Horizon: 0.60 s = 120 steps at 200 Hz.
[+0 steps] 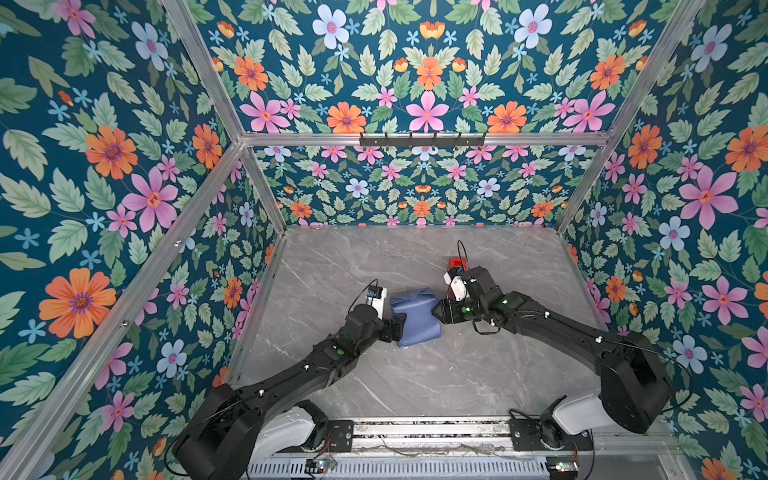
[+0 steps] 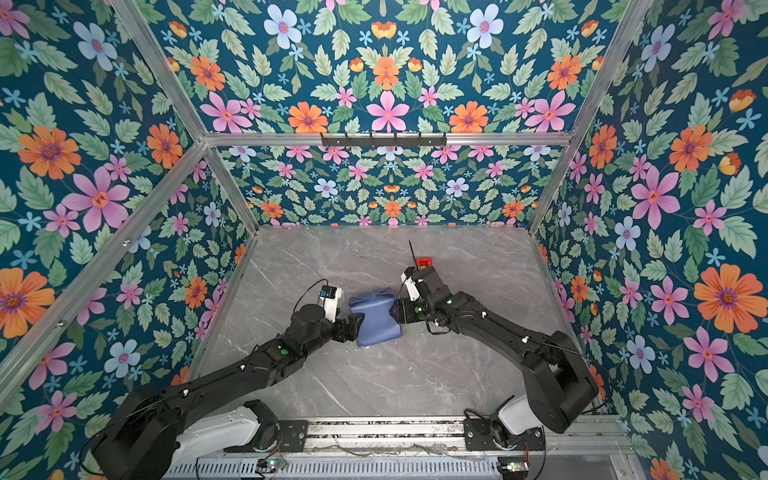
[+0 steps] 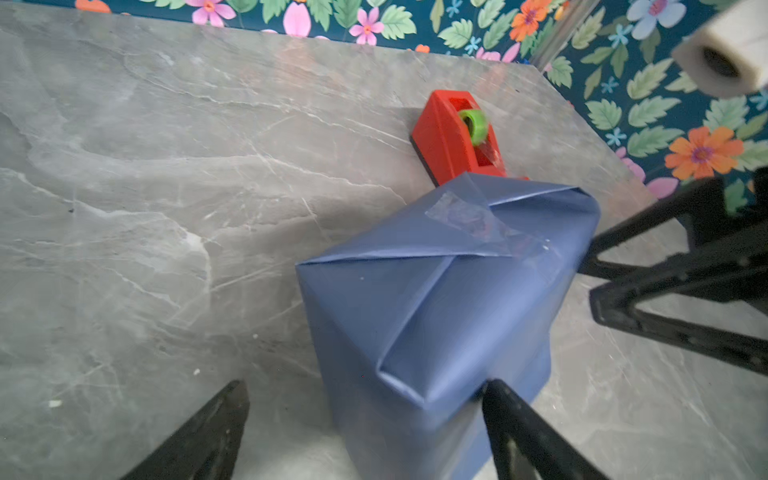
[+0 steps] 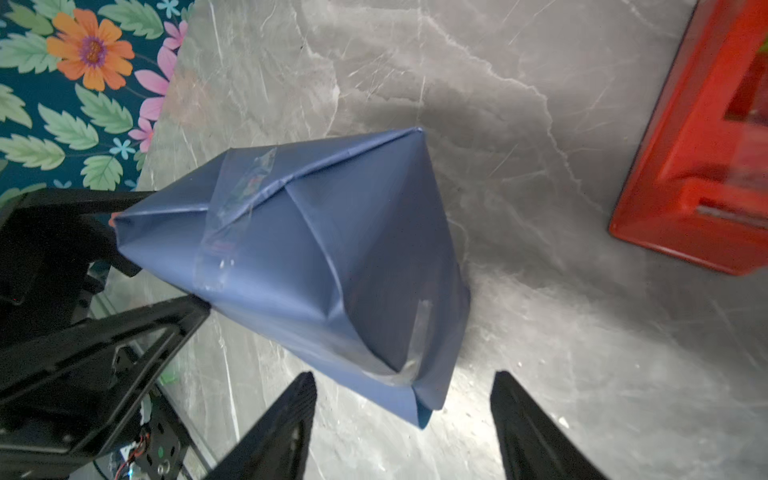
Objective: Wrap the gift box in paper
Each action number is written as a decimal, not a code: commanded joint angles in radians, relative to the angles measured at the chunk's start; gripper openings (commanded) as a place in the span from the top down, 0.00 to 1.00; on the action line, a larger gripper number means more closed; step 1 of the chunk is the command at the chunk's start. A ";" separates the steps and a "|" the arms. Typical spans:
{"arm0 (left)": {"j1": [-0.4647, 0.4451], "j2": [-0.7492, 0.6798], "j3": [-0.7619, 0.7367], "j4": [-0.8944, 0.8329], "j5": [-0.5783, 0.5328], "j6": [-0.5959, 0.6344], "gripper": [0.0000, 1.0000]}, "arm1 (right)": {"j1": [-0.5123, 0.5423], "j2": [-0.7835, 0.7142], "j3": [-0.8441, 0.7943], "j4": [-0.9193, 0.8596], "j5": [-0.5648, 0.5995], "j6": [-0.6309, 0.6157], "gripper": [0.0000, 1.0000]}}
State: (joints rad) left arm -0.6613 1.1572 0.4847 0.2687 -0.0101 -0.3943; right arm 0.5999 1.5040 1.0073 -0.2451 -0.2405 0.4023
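Observation:
The paper (image 1: 415, 318) (image 2: 374, 318) is folded slate-blue side out into a closed package in the middle of the table. Clear tape (image 3: 478, 224) (image 4: 232, 216) holds its folded flaps. The gift box is hidden inside. My left gripper (image 1: 398, 326) (image 2: 358, 326) (image 3: 365, 386) is open at the package's left end; one finger (image 3: 511, 411) touches the paper and the other stands apart from it. My right gripper (image 1: 436, 313) (image 2: 395, 312) (image 4: 403, 376) is open at the right end, with the package's corner just ahead of its fingers and no contact.
A red tape dispenser (image 1: 457, 262) (image 2: 424, 262) (image 3: 453, 137) (image 4: 702, 166) with a green roll stands on the grey marble table (image 1: 457, 374) just behind the right arm. Floral walls with aluminium posts enclose three sides. The arms' mounting rail (image 1: 428, 432) runs along the front edge.

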 commanded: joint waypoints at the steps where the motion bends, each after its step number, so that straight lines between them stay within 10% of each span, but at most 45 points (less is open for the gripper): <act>1: 0.051 0.034 0.039 0.048 0.092 -0.047 0.09 | -0.021 0.039 0.053 -0.012 -0.010 0.045 0.31; 120: 0.237 0.397 0.201 0.227 0.301 -0.283 0.10 | -0.077 0.410 0.299 0.175 -0.168 0.202 0.21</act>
State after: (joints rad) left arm -0.4232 1.4708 0.6365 0.4179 0.1947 -0.6544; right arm 0.5228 1.8671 1.2648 -0.1146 -0.3241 0.5735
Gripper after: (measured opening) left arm 0.924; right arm 0.795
